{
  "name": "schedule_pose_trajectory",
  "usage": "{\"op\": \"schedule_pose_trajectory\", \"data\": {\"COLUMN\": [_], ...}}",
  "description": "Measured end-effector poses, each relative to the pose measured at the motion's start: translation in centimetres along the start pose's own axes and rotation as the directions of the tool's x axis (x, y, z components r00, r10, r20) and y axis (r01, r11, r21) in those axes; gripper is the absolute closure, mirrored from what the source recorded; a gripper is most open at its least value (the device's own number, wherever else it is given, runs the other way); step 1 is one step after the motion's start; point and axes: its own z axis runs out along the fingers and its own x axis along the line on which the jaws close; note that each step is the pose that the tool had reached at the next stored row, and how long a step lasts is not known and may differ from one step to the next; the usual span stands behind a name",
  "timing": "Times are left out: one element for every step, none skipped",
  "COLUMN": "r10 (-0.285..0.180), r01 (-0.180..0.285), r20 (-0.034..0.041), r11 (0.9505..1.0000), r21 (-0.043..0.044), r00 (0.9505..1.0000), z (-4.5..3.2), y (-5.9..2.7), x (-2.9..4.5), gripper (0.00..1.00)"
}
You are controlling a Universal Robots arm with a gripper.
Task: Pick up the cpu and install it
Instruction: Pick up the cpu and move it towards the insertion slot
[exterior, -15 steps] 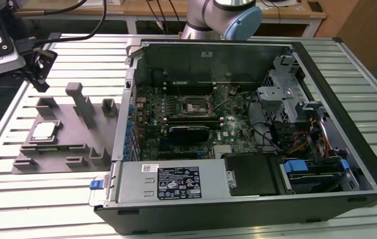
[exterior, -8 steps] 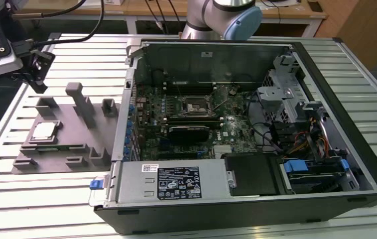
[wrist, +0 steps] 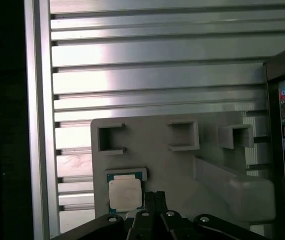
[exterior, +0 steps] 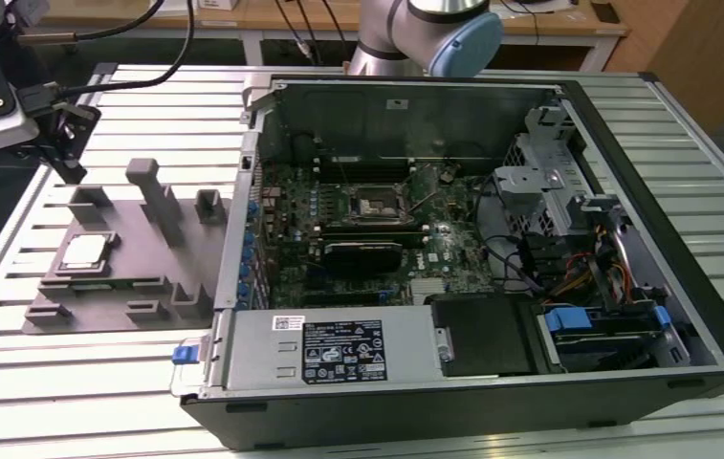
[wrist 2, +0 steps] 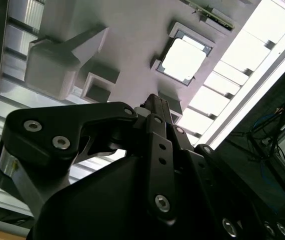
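The cpu is a small square chip with a shiny metal top. It lies flat in a recess of the grey holder plate on the slatted table, at the exterior view's left. Both wrist views show the cpu just beyond the black fingertips. My gripper hangs above the far end of the plate, clear of the chip, with its fingers together and nothing between them. The black square socket sits in the middle of the green motherboard inside the open computer case.
Upright grey posts rise from the holder plate between the cpu and the case wall. A silver power supply box fills the case's near side. Drive cages and cables stand at the exterior view's right. The arm's base stands behind the case.
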Motion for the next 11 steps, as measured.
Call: {"op": "schedule_pose_trajectory", "data": {"r10": [0.000, 0.000, 0.000, 0.000, 0.000, 0.000, 0.000, 0.000, 0.000, 0.000, 0.000], "r01": [0.000, 0.000, 0.000, 0.000, 0.000, 0.000, 0.000, 0.000, 0.000, 0.000, 0.000], "r20": [0.0000, 0.0000, 0.0001, 0.0002, 0.0002, 0.0000, 0.0001, 0.0000, 0.0000, 0.0000, -0.0001], "r11": [1.0000, 1.0000, 1.0000, 1.0000, 1.0000, 1.0000, 1.0000, 1.0000, 1.0000, 1.0000, 1.0000], "r21": [0.0000, 0.0000, -0.0001, -0.0001, -0.0001, -0.0001, -0.0001, 0.0000, 0.0000, -0.0001, 0.0000], "r00": [1.0000, 1.0000, 1.0000, 1.0000, 1.0000, 1.0000, 1.0000, 1.0000, 1.0000, 1.0000, 1.0000], "z": [0.09, 0.18, 0.29, 0.42, 0.53, 0.66, 0.79, 0.92, 1.05, 1.18, 1.30], "y": [-0.02, -0.06, -0.10, -0.13, -0.16, -0.21, -0.26, -0.32, -0.39, -0.44, -0.50], "x": [0.08, 0.16, 0.23, 0.30, 0.36, 0.42, 0.48, 0.54, 0.60, 0.67, 0.72], "gripper": [0.89, 0.89, 0.89, 0.89, 0.89, 0.89, 0.89, 0.89, 0.89, 0.89, 0.89]}}
